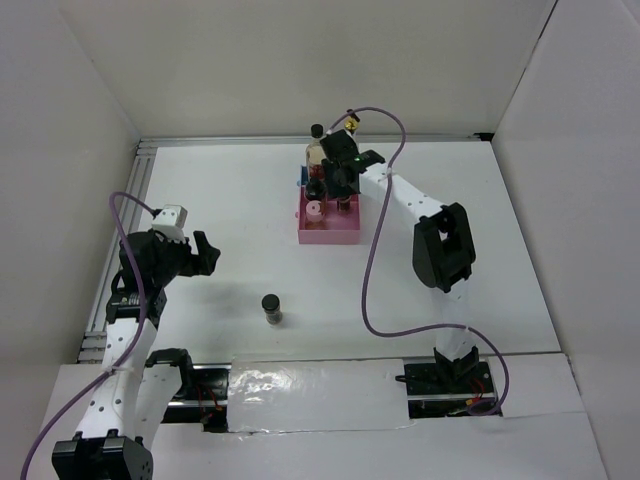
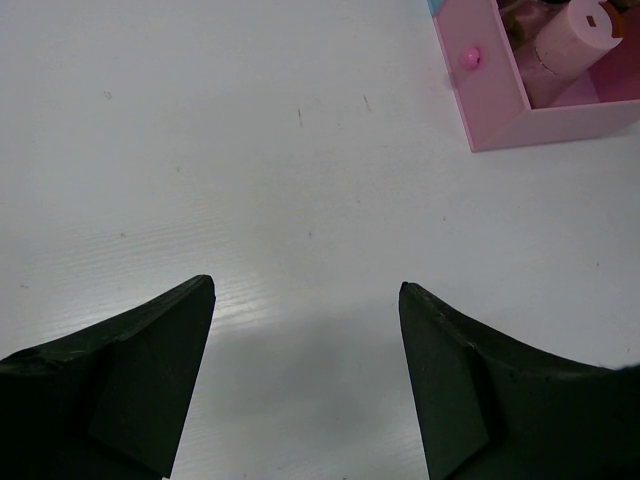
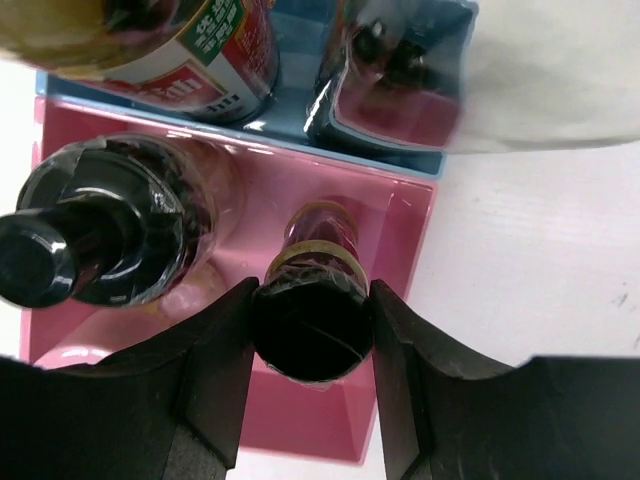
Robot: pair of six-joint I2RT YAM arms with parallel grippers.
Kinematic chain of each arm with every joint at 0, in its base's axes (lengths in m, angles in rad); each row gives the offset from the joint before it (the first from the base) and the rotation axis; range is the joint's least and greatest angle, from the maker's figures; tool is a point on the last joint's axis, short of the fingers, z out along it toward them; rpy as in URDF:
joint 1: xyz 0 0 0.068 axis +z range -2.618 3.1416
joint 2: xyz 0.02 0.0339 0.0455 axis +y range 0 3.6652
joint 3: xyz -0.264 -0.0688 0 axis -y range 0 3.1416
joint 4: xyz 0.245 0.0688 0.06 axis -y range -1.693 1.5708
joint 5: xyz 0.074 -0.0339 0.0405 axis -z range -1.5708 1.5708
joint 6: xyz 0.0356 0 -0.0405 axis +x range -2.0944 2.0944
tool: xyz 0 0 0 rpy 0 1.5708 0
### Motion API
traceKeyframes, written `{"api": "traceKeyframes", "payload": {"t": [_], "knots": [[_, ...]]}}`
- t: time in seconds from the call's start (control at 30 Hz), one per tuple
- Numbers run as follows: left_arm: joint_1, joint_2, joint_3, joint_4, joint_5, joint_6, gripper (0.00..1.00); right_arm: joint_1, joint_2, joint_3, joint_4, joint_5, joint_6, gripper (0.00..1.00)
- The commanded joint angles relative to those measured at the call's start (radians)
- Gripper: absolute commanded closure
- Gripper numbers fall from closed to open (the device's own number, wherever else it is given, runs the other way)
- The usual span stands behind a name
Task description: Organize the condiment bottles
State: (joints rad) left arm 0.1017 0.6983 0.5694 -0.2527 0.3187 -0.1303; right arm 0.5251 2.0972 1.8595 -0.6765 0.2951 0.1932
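My right gripper (image 3: pixel 312 292) is shut on the black lid of a small dark-red jar (image 3: pixel 318 240), inside the pink tray (image 3: pixel 400 250). In the top view this gripper (image 1: pixel 342 190) hangs over the tray's back right part. Beside it stands another black-topped jar (image 3: pixel 120 230). A pink-lidded jar (image 1: pixel 316 211) sits in the tray too and shows in the left wrist view (image 2: pixel 575 35). A tall black-capped bottle (image 1: pixel 317 135) and a gold-spouted bottle (image 1: pixel 350 124) stand behind, in the blue tray (image 3: pixel 400 160). One black-lidded jar (image 1: pixel 271 308) stands alone on the table. My left gripper (image 1: pixel 205 255) is open and empty.
The pink tray (image 1: pixel 330 235) sits at mid-table with the blue tray (image 1: pixel 301 178) right behind it. White walls enclose the table on three sides. My right arm's purple cable (image 1: pixel 372 270) loops over the table right of the trays.
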Motion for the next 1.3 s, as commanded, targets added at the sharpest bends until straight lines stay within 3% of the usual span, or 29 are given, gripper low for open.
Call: {"api": "traceKeyframes", "payload": {"t": [0.0, 0.17, 0.3, 0.37, 0.5, 0.63, 1.27], "knots": [[0.004, 0.001, 0.012, 0.044, -0.003, 0.018, 0.13, -0.01, 0.018, 0.023, 0.064, -0.02, 0.011, 1.0], [0.004, 0.006, 0.012, 0.052, -0.004, 0.021, 0.13, -0.023, 0.055, 0.026, 0.063, -0.06, 0.023, 0.96], [0.003, 0.012, 0.014, 0.056, -0.006, 0.024, 0.13, -0.023, 0.063, 0.029, 0.063, -0.066, 0.028, 0.86], [0.003, 0.012, 0.014, 0.058, -0.007, 0.026, 0.13, -0.023, 0.061, 0.024, 0.06, -0.063, 0.028, 0.76], [0.004, 0.017, 0.012, 0.059, -0.006, 0.026, 0.13, -0.02, 0.046, 0.015, 0.055, -0.062, 0.028, 0.42], [0.004, 0.018, 0.012, 0.061, -0.001, 0.026, 0.13, -0.02, 0.032, 0.015, 0.048, -0.063, 0.034, 0.3], [0.004, 0.018, 0.004, 0.069, 0.005, 0.029, 0.13, 0.012, -0.077, 0.024, 0.026, -0.025, 0.032, 0.16]]}}
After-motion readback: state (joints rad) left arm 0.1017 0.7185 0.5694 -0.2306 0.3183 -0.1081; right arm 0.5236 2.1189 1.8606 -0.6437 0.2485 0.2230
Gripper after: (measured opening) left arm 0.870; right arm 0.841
